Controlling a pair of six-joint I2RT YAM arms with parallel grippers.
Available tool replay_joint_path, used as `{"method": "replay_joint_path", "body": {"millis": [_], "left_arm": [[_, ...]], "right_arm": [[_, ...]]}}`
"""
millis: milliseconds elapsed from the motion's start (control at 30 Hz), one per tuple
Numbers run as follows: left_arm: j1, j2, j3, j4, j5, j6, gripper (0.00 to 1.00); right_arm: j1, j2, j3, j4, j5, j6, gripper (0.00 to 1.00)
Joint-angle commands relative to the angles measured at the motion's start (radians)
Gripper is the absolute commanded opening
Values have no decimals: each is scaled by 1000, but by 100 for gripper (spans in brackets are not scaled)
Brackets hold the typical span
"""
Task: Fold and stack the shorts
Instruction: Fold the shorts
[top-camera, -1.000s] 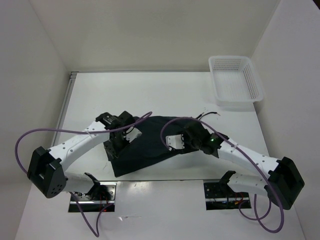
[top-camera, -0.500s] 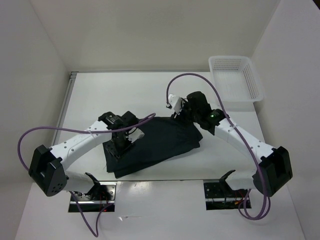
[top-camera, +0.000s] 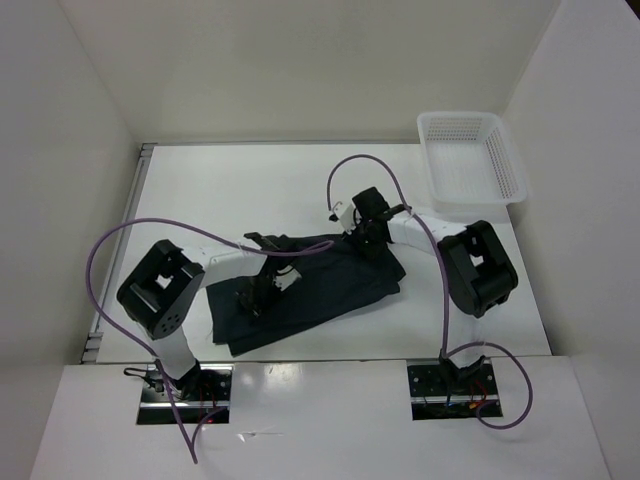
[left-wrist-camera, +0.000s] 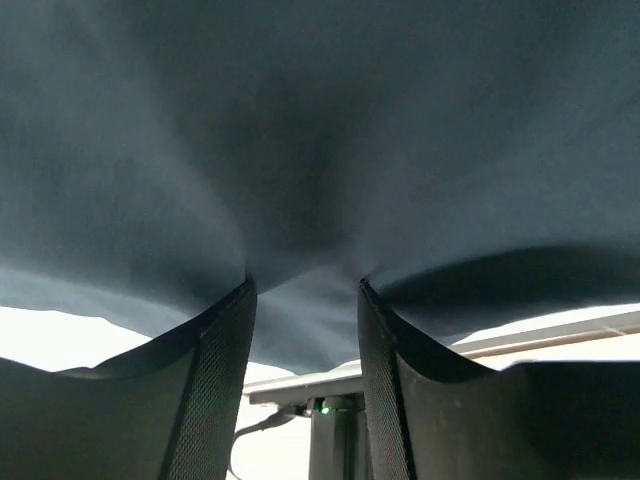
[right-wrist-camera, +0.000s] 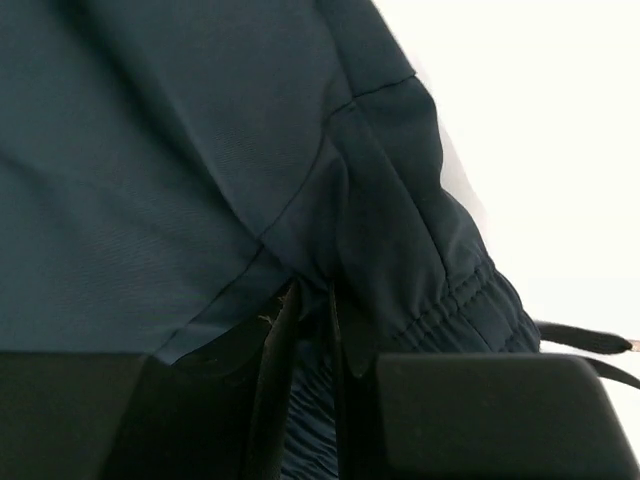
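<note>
Lying loosely folded and rumpled, the dark charcoal soft-fabric shorts (top-camera: 330, 285) sit around the middle of the white bench (top-camera: 220, 190), a little nearer its front edge than its back edge, with their long side slanting from the front-left up toward the right. The elastic gathered waistband is at the right end, and a dark drawstring (right-wrist-camera: 585, 340) with a pale tip trails off it onto the bare bench surface.

The left gripper (top-camera: 262, 292) is down on the left half of the shorts. Its jaws stand roughly half apart, tips pressed into the cloth, which puckers up into the gap between the mesh-textured fingers (left-wrist-camera: 225, 390); nothing is clamped.

The right gripper (top-camera: 360, 238) is at the far right corner of the shorts, by the waistband. Its fingers (right-wrist-camera: 272, 390) are drawn nearly together with a fold of the dark fabric pinched between them.

Near the bench's far right corner, well apart from the shorts, stands a white plastic lattice basket (top-camera: 460, 116).
</note>
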Motion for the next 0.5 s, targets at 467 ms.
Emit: {"method": "replay_joint_path", "body": {"millis": [467], "left_arm": [[330, 220, 35, 568, -461, 3, 51]], "right_arm": [[-41, 100, 196, 131, 286, 634, 16]]}}
